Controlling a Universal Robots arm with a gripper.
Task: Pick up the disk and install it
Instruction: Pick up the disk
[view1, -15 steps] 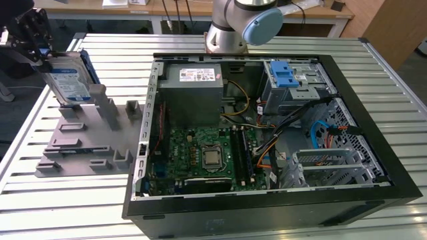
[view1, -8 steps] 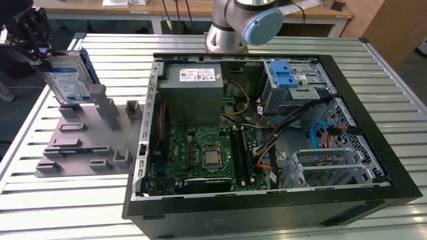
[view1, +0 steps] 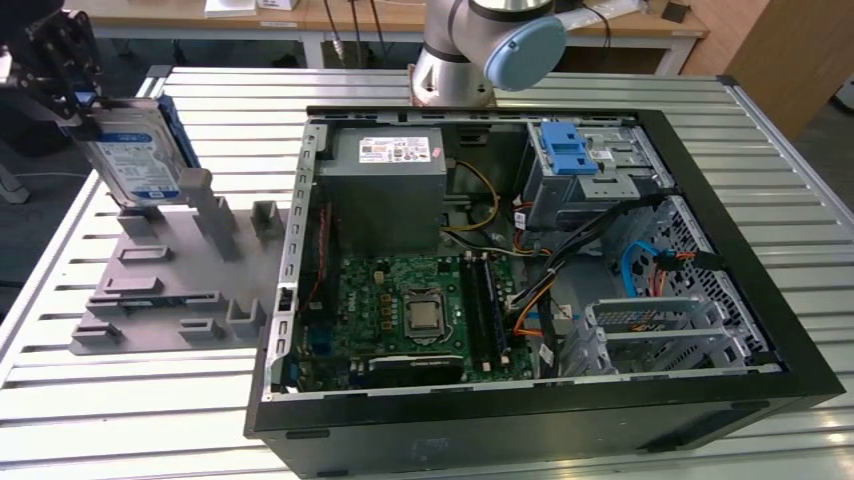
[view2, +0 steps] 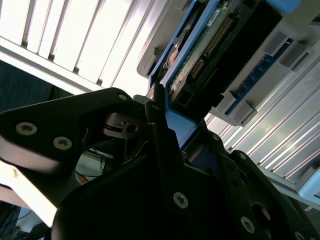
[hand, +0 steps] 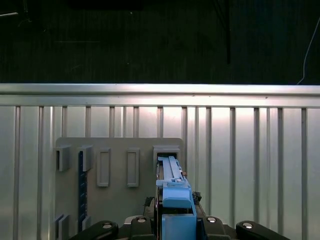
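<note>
The disk (view1: 134, 155) is a silver hard drive with a blue-and-white label in a blue carrier. It stands upright over the far slot of the grey fixture plate (view1: 174, 290), at the exterior view's left. My black gripper (view1: 80, 100) is at its top edge, shut on the carrier. The first wrist view looks along the disk (hand: 172, 192) edge-on, with my gripper (hand: 177, 222) around it and the slotted fixture plate (hand: 120, 205) beyond. In the second wrist view the fingers (view2: 160, 135) clasp the blue frame of the disk (view2: 200, 65). Whether its lower end still rests in the slot I cannot tell.
An open black computer case (view1: 747, 250) lies at the exterior view's right, with a grey power supply box (view1: 387, 190), a motherboard (view1: 414, 310), a grey drive cage with a blue latch (view1: 577, 160) and another metal cage (view1: 661, 335). The arm's base (view1: 461, 60) stands behind it.
</note>
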